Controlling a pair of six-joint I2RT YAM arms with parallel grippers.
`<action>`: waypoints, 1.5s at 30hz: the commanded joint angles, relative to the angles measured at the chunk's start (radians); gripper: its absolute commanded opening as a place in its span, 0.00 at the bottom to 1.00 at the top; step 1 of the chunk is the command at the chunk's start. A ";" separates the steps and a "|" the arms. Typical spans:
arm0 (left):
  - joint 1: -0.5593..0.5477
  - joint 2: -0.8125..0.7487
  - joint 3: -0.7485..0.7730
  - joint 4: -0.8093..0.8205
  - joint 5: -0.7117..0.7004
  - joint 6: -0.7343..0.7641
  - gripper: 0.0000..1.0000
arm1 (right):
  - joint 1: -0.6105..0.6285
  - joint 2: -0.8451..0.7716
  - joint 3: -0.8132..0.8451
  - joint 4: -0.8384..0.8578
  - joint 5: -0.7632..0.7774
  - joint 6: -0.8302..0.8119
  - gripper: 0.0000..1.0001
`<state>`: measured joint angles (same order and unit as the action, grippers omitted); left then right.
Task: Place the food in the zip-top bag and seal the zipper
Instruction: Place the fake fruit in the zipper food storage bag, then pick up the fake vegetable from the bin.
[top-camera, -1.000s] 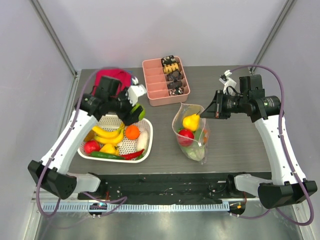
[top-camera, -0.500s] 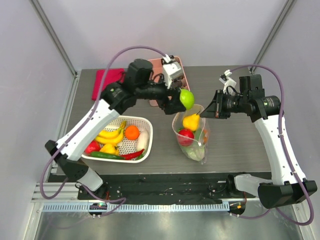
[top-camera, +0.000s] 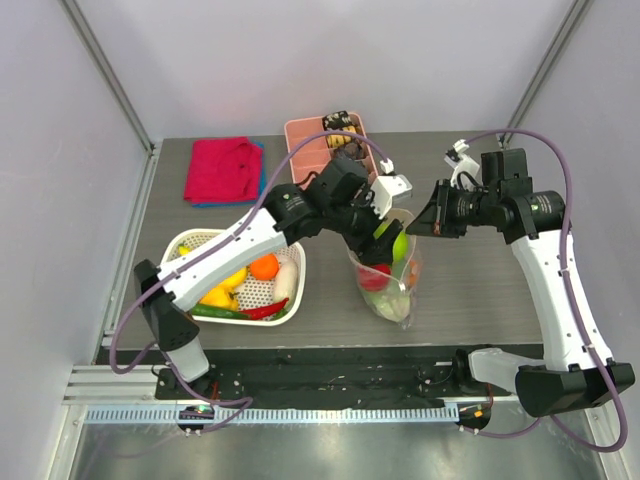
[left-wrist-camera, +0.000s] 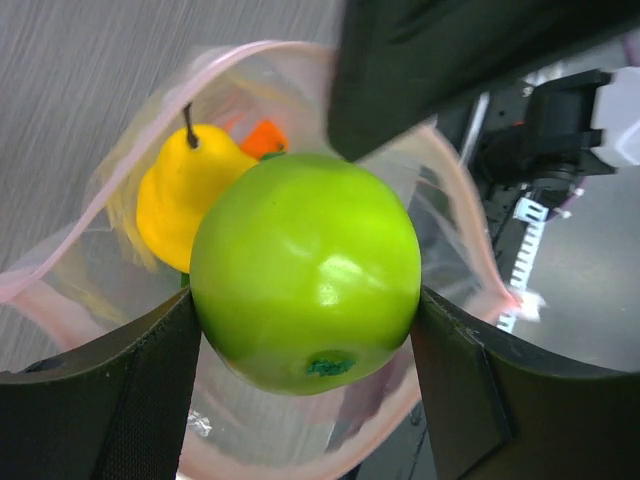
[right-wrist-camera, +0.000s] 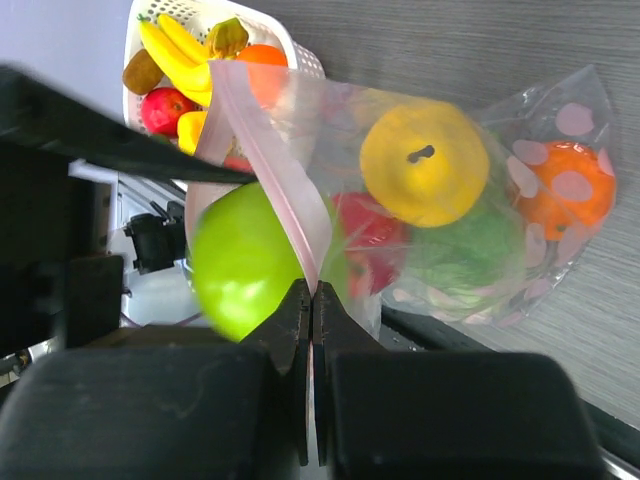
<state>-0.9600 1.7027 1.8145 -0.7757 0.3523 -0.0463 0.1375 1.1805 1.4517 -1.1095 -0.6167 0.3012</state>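
Far left on the table (top-camera: 470, 300) lies a folded red cloth (top-camera: 222, 170). Nearer, there's a white mesh basket (top-camera: 299, 283) holding loose food: an orange (top-camera: 264, 266), something yellow and a red chili (top-camera: 265, 311) among it. The left arm reaches across above the basket toward the middle. A pink compartment tray (top-camera: 312, 148) sits at the far side, partly hidden behind that arm.

In the middle, the left gripper (top-camera: 378, 228) has its fingers spread wide around a green apple (left-wrist-camera: 305, 270), one pad against each side. The apple hangs right at the mouth of the zip-top bag (right-wrist-camera: 590, 110), which stands open and just right of the basket. Inside the bag I can see a yellow pear (right-wrist-camera: 425, 160), a red fruit (right-wrist-camera: 365, 235), some green lettuce (right-wrist-camera: 465, 250) and an orange piece (right-wrist-camera: 565, 190) at the bottom.

On the right, the right gripper (right-wrist-camera: 311, 300) has its fingers pressed together on the zipper (right-wrist-camera: 270, 170), pinching the pink strip and holding that side of the mouth up.
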 joint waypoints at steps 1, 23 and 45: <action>0.001 0.060 0.041 -0.007 -0.061 -0.018 0.58 | 0.007 -0.025 0.068 -0.041 0.043 -0.016 0.01; 0.067 -0.047 0.057 -0.004 0.088 -0.030 1.00 | 0.007 -0.047 0.119 -0.124 0.164 -0.088 0.01; 0.610 -0.425 -0.586 -0.441 0.122 0.738 0.90 | 0.005 0.022 0.160 -0.087 -0.064 -0.079 0.01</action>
<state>-0.3519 1.2999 1.2671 -1.1339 0.4648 0.4728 0.1421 1.1992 1.5517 -1.2419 -0.5999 0.2161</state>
